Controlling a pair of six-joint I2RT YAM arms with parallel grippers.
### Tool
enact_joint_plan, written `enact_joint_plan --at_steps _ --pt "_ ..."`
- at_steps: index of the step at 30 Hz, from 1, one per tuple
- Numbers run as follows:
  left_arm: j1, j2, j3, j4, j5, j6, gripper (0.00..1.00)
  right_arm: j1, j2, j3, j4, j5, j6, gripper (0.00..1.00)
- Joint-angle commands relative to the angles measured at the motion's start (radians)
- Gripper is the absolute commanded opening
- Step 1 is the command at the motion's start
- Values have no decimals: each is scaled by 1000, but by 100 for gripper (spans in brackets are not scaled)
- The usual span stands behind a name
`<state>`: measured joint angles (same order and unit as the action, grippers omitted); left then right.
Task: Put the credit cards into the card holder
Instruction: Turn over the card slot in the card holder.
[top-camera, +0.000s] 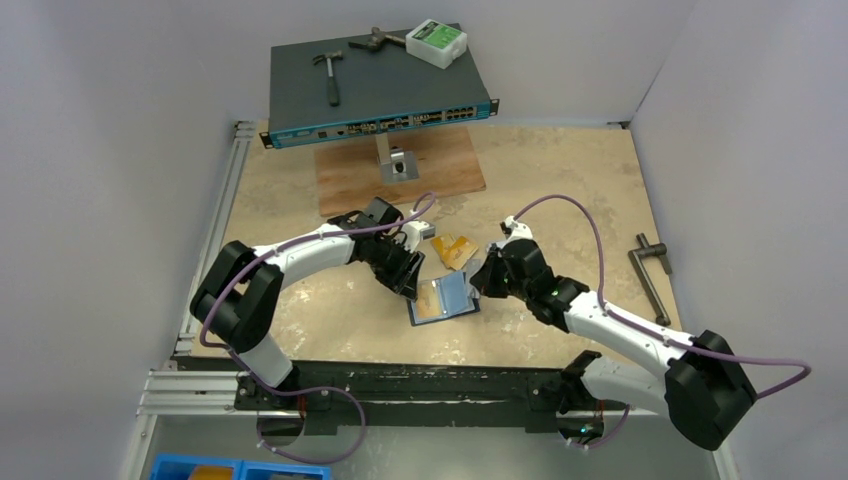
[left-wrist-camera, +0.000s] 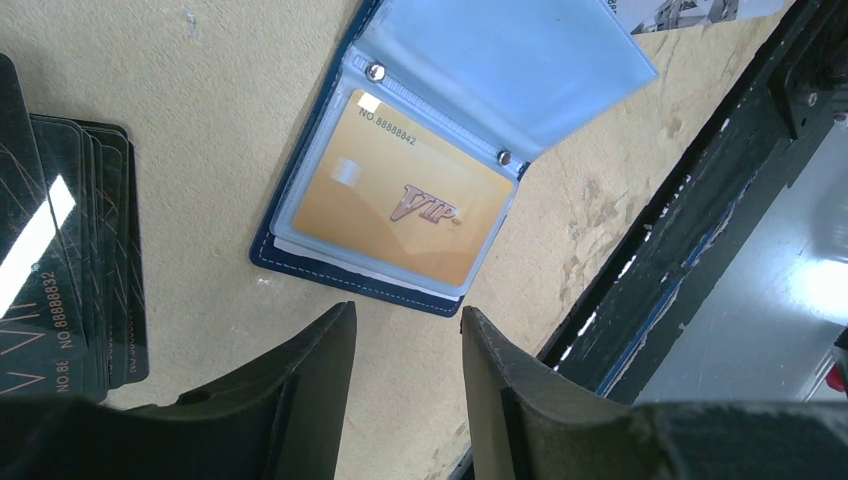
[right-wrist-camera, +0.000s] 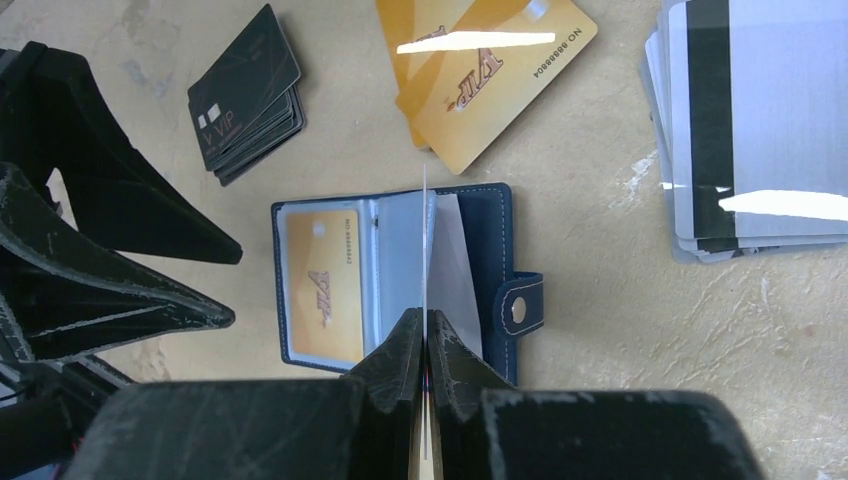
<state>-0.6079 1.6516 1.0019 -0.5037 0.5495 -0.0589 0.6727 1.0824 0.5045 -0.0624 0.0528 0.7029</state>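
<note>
The navy card holder (right-wrist-camera: 495, 240) lies open on the table (top-camera: 440, 298), with one orange-gold card (left-wrist-camera: 400, 200) in its left clear sleeve. Another clear page (left-wrist-camera: 500, 60) stands lifted. My right gripper (right-wrist-camera: 424, 318) is shut on a thin pale card seen edge-on, held upright at the lifted page's edge. My left gripper (left-wrist-camera: 408, 310) is open and empty, just beside the holder's edge. A black card stack (right-wrist-camera: 248, 90), loose orange-gold cards (right-wrist-camera: 490, 70) and a silver-grey stack with a dark stripe (right-wrist-camera: 760, 130) lie around the holder.
A network switch (top-camera: 380, 85) at the back carries a hammer (top-camera: 328, 75) and a white-green box (top-camera: 436, 42). A wooden board (top-camera: 445, 170) with a metal bracket (top-camera: 397, 160) lies before it. A metal crank (top-camera: 650, 270) lies right. The black rail (top-camera: 400, 380) edges the near side.
</note>
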Motion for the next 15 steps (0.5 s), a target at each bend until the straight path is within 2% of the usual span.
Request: enact_joint_plan --at_steps 1,7,15 --pt "13 -5 31 1 12 21 42 -3 3 31 -21 23 -9 0" --pt "17 -9 30 1 12 22 42 -3 -20 43 -73 89 -19 0" --pt "18 -7 32 -2 17 19 42 -3 -3 32 -44 69 -18 0"
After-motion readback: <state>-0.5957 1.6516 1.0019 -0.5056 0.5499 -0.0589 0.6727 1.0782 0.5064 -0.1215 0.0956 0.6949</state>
